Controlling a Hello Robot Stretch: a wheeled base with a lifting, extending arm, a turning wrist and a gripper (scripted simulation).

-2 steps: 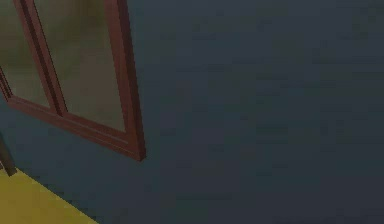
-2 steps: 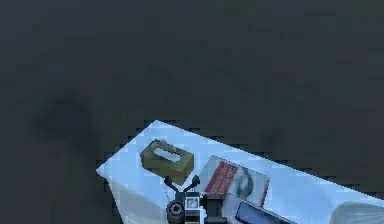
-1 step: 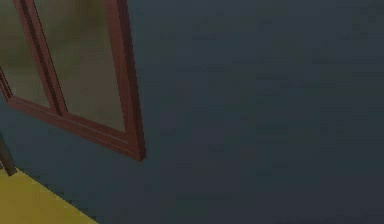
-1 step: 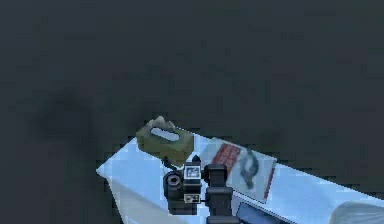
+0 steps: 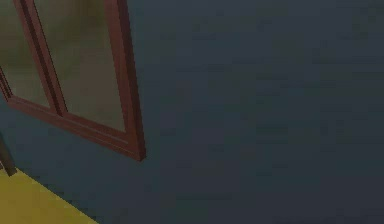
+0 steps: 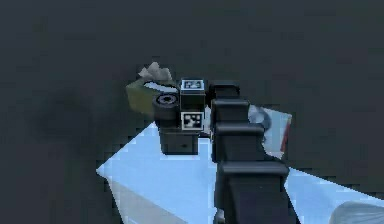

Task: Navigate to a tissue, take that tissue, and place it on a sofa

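olive boxy tissue (image 6: pixel 146 96) — crumpled white top | pale-blue flat tabletop (image 6: pixel 145 178)

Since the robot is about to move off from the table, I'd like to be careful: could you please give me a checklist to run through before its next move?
1. Tissue box held: ok, it hangs at the far end of the gripper.
2. Box clear of the pale blue table: ok, dark floor shows beneath it.
3. Way ahead free: not ok, a dark wall with a window stands straight ahead; a turn looks needed.
4. Where the sofa lies: cannot tell.
5. Arm clear of the round pale thing on the table: cannot tell.
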